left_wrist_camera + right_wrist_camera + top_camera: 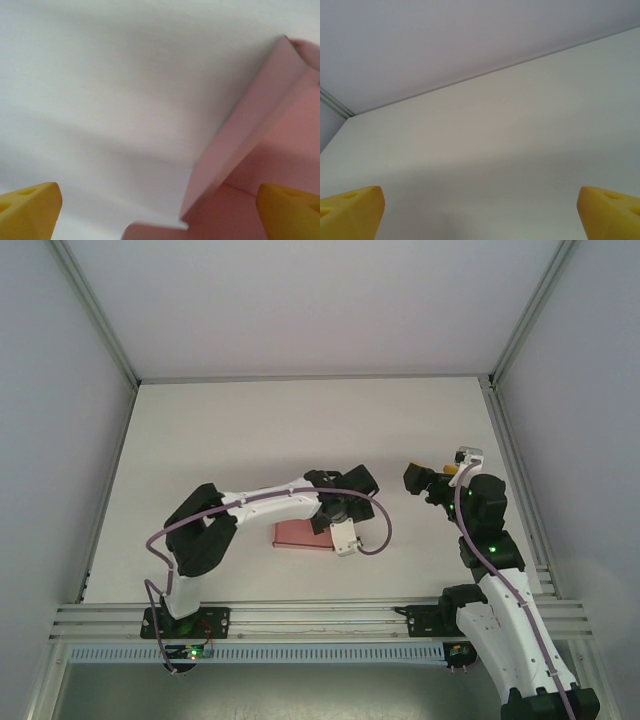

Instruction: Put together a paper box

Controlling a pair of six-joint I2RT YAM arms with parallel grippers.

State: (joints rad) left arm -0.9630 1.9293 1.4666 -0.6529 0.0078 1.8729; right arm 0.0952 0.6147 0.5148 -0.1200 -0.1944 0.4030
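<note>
The paper box (pixel 300 535) lies on the surface (pixel 300 430) under the left tool (pixel 160 215), jaws wide, seemingly off the card, likely to take a flap. The right tool (pixel 480 210) hangs aside, wide and empty.

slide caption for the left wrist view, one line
Open left gripper close to the pink paper box on the white table.

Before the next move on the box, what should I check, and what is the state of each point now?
1. Left gripper open: ok.
2. Right gripper open and empty: ok.
3. Box lies on the table: ok.
4. Right gripper apart from the box: ok.
5. All box flaps closed: cannot tell, the left wrist view is blurred.
</note>
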